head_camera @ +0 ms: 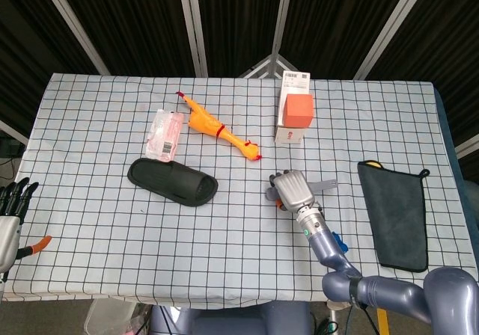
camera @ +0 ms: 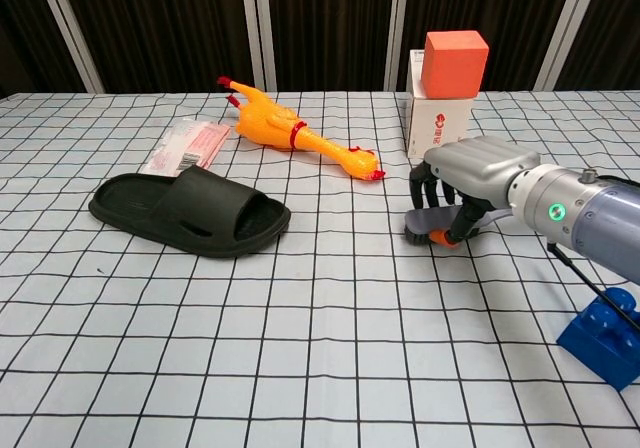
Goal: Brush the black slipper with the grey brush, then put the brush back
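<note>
The black slipper [head_camera: 172, 182] lies sole-down left of the table's middle, also seen in the chest view [camera: 190, 213]. The grey brush [camera: 422, 231] rests on the cloth right of centre, its handle [head_camera: 325, 183] sticking out to the right. My right hand [head_camera: 294, 191] sits over the brush with fingers curled down around it and the thumb under its near side [camera: 470, 173]; it grips the brush at table level. My left hand [head_camera: 11, 211] hangs off the table's left edge, fingers straight and apart, holding nothing.
A yellow rubber chicken [head_camera: 219, 131] and a pink packet [head_camera: 165, 134] lie behind the slipper. A white box with an orange block [head_camera: 294, 114] stands behind the brush. A dark cloth [head_camera: 395, 214] lies at the right; a blue block [camera: 605, 338] sits near my right forearm.
</note>
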Controlling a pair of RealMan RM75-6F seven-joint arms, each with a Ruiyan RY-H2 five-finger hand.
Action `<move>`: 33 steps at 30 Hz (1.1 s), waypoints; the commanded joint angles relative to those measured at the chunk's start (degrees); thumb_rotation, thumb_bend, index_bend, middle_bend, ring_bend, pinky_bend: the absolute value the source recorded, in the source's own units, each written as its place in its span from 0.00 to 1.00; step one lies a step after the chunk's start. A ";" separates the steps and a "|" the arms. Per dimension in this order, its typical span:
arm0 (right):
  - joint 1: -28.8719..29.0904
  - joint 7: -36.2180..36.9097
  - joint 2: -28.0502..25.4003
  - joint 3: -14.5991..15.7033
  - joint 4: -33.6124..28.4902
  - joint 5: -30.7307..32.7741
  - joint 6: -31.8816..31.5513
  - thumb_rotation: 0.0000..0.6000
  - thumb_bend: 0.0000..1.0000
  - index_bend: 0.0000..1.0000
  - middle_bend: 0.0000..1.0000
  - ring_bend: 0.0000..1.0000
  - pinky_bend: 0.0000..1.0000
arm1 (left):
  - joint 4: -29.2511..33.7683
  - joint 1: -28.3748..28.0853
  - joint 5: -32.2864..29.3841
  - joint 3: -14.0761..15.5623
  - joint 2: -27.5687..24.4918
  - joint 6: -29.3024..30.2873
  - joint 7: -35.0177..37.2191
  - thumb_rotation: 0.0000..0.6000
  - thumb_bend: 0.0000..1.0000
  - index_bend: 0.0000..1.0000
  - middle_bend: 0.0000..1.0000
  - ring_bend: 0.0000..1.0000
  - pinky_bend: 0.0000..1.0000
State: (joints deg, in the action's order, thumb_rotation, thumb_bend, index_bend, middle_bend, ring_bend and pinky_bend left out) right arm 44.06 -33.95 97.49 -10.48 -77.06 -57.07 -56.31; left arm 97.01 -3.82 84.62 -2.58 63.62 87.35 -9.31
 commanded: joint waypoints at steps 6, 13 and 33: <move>-0.47 2.45 0.15 0.90 0.45 -4.64 -2.14 1.00 0.60 0.76 0.67 0.53 0.68 | 0.01 0.01 0.06 0.11 0.04 -0.19 -0.08 1.00 0.10 0.00 0.00 0.00 0.00; -0.99 4.21 -0.51 1.44 0.18 -6.74 -2.47 1.00 0.68 0.81 0.72 0.58 0.71 | 0.11 0.10 0.35 0.23 0.07 -0.09 -0.20 1.00 0.10 0.00 0.00 0.00 0.00; 0.20 2.69 -1.89 -1.60 -5.28 -8.99 -4.54 1.00 0.84 0.89 0.79 0.65 0.77 | -4.87 -7.38 6.36 -0.04 3.37 -7.84 -1.01 1.00 0.60 0.05 0.06 0.02 0.00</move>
State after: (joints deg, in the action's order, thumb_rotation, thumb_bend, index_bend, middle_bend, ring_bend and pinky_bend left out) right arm 43.62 -30.51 95.22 -11.44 -81.58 -66.42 -61.08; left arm 92.72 -10.17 90.20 -2.21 66.57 80.35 -10.22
